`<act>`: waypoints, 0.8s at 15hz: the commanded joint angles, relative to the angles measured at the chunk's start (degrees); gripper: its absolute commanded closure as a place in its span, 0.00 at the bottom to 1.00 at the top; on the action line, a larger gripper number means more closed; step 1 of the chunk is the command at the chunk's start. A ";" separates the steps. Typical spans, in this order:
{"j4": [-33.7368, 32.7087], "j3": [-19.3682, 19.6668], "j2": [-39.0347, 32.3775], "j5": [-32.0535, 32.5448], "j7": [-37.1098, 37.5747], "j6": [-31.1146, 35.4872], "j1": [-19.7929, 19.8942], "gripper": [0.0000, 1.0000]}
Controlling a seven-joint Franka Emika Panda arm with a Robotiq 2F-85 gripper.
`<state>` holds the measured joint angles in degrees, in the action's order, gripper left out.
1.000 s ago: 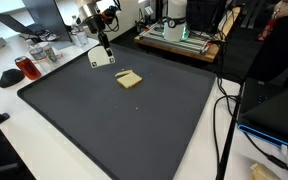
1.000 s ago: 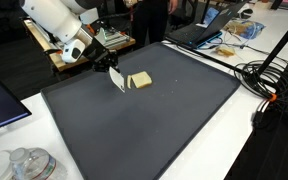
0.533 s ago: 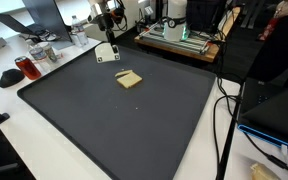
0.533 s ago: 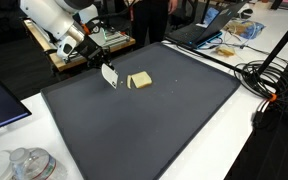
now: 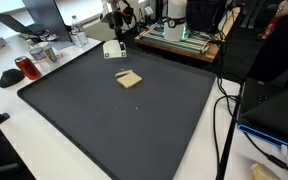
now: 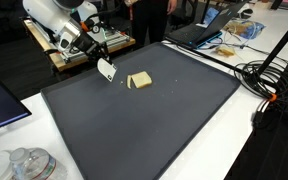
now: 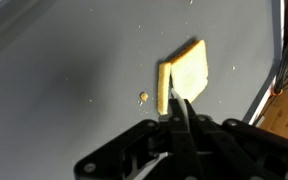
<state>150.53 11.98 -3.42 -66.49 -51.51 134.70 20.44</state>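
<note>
Just beside the bread slice [image 6: 139, 80] on the dark mat [image 6: 154, 130], the tool [image 6: 100, 62] is clamped on a flat white piece [image 6: 106, 70].

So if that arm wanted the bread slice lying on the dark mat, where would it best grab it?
Probably across two opposite edges, coming straight down from above: the bread slice lies flat on the mat, thin, with a cut strip lying against one edge.
</note>
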 commanded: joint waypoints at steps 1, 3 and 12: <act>8.59 1.76 10.68 -4.71 -1.60 3.51 -1.71 0.99; 11.74 1.28 15.59 -6.64 -1.67 6.35 -2.67 0.99; 6.87 -14.73 18.82 -16.07 -0.63 30.80 -15.17 0.99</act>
<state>157.39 3.88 14.04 -78.93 -52.83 156.33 9.05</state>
